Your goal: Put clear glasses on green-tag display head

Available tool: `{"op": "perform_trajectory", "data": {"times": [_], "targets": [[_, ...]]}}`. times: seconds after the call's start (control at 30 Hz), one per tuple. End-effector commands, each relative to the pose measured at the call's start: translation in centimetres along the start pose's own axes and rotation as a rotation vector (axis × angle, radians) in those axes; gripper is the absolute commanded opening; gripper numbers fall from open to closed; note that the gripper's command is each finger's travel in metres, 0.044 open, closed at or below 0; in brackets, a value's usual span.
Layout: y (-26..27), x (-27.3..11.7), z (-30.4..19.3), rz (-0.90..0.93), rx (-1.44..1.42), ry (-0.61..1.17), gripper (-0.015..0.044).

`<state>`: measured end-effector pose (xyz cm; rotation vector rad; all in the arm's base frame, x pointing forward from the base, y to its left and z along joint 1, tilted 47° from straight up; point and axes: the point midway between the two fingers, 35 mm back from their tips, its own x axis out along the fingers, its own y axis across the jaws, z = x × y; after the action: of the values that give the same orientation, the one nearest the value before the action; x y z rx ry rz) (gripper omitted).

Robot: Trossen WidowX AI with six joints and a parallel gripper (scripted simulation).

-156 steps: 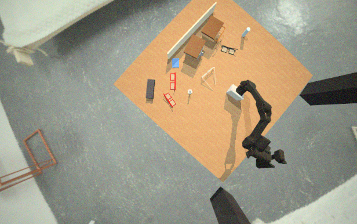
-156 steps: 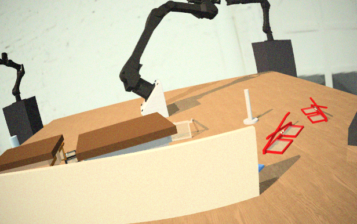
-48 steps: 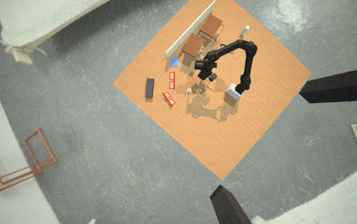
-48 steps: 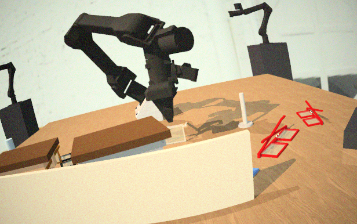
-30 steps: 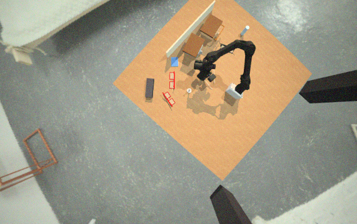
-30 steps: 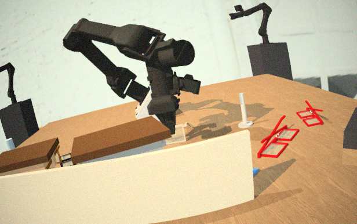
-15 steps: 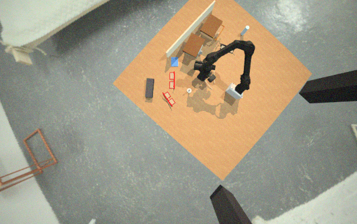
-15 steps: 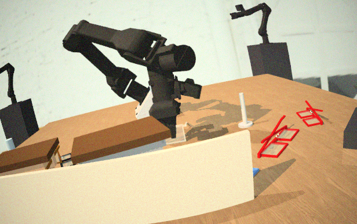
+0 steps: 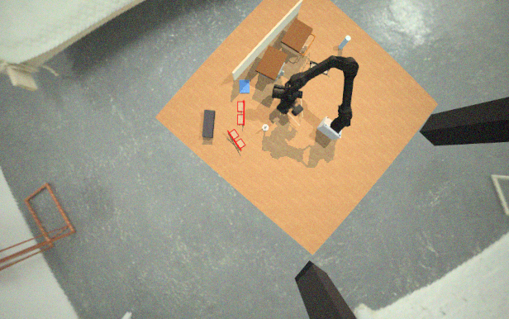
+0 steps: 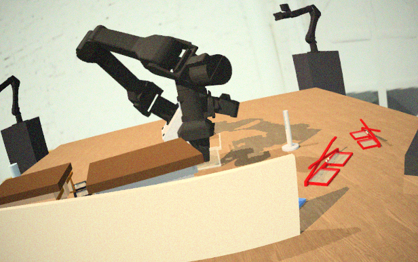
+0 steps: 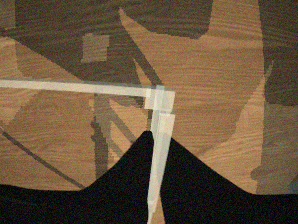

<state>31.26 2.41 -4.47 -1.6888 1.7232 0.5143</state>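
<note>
The clear glasses (image 10: pixel 212 166) (image 11: pixel 75 87) are near the table top; in the wrist view a pale corner and a straight frame part run down between the fingertips. My gripper (image 10: pixel 206 159) (image 11: pixel 153 138) points down and is shut on this part. Its tips are hidden under the arm in the top view. Two display heads with brown block tops stand by the cream wall, the nearer one (image 9: pixel 271 62) (image 10: pixel 144 163) beside my gripper and the other one (image 9: pixel 297 35) (image 10: pixel 37 181) farther along. I see no green tag.
A cream wall (image 9: pixel 266 41) (image 10: pixel 169 220) stands behind the heads. Orange-framed glasses (image 9: pixel 311 41) are at the farther head. Two red glasses (image 9: pixel 244 112) (image 9: pixel 241 147), a white post (image 10: pixel 287 130), a blue piece (image 9: pixel 244 87), a dark box (image 9: pixel 208 124) and a pale cylinder (image 9: pixel 344 42) stand or lie around.
</note>
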Motion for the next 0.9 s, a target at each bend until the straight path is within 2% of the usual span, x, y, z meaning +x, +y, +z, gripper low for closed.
{"op": "perform_trajectory", "data": {"times": [0.0, 0.2, 0.67, 0.87], "targets": [[0.0, 0.0, 0.0, 0.000, 0.000, 0.000, 0.0000], [-0.2, -1.5, 0.2, 0.000, -0.001, -0.003, 0.0000], [-0.1, -9.7, 0.5, -0.001, -0.003, -0.004, 0.0000], [0.1, -10.4, 0.6, -0.001, 0.008, -0.003, 0.0000]]}}
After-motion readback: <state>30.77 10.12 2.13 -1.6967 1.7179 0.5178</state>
